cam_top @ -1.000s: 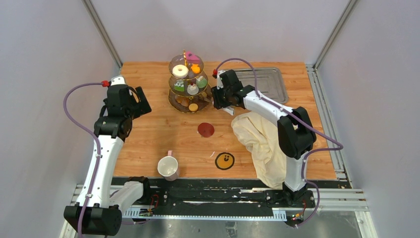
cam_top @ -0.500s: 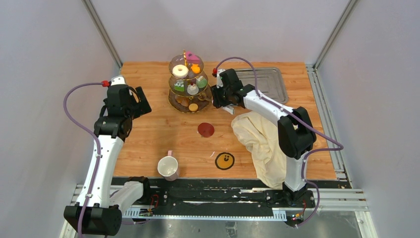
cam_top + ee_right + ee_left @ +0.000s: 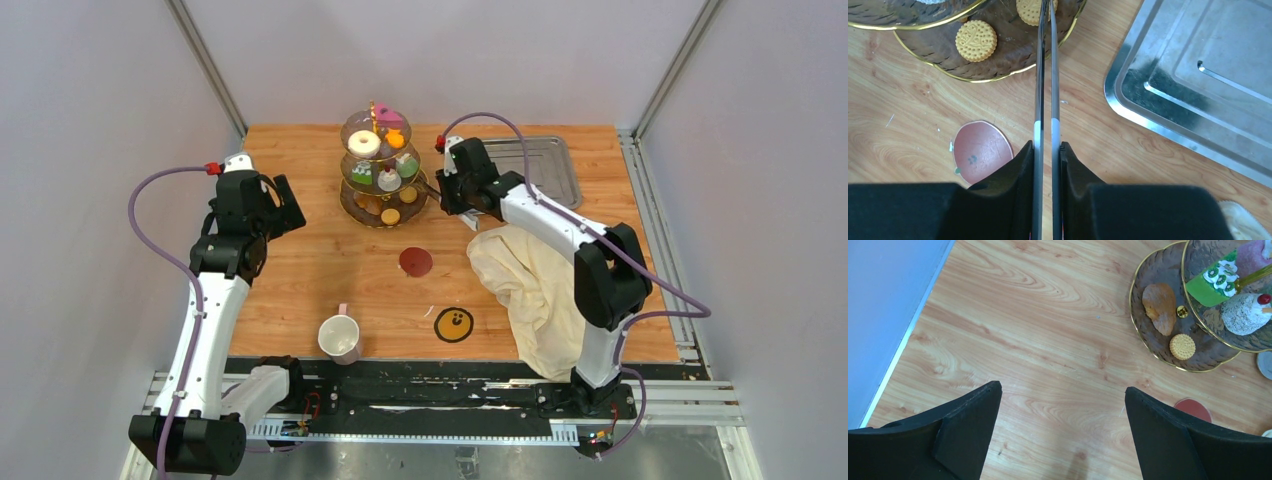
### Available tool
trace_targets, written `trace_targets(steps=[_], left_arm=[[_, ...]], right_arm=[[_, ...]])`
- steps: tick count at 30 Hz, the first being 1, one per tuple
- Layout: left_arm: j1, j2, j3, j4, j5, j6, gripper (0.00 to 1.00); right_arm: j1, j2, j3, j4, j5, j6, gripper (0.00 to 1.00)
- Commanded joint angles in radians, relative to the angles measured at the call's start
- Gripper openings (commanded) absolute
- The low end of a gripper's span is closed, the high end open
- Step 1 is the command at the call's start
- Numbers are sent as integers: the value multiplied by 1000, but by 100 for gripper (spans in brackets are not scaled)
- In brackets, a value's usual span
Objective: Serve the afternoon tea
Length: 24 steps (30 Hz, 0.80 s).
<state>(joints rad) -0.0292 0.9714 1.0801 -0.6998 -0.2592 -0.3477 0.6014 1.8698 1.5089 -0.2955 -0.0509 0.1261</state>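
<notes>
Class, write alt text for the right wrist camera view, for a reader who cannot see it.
The right tool is shut on thin metal tongs that run up over a round biscuit on the glass stand's bottom tier. A second biscuit lies left of it, a red disc on the wooden table nearer, a steel tray at right.

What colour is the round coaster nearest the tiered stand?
The coaster is dull red, clearest in the right wrist view.
</notes>
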Motion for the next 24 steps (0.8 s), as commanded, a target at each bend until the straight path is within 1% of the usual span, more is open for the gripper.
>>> trace_targets(steps=[1, 8, 14, 18, 21, 24], left_arm=[[5, -11, 4, -1, -7, 11, 98], [5, -8, 13, -5, 2, 15, 98], [5, -7, 17, -8, 0, 16, 98], [5, -11, 16, -10, -2, 12, 98], [5, -12, 7, -2, 10, 4, 98], [5, -7, 10, -3, 0, 4, 98]], right_arm=[[-5, -97, -41, 2, 57, 1, 2], [-68, -211, -134, -29, 84, 6, 1], [-56, -340, -225, -65, -30, -42, 1], [11, -412, -331, -64, -90, -22, 1], [113, -432, -391, -35, -120, -14, 1], [217, -409, -399, 17, -118, 10, 1]])
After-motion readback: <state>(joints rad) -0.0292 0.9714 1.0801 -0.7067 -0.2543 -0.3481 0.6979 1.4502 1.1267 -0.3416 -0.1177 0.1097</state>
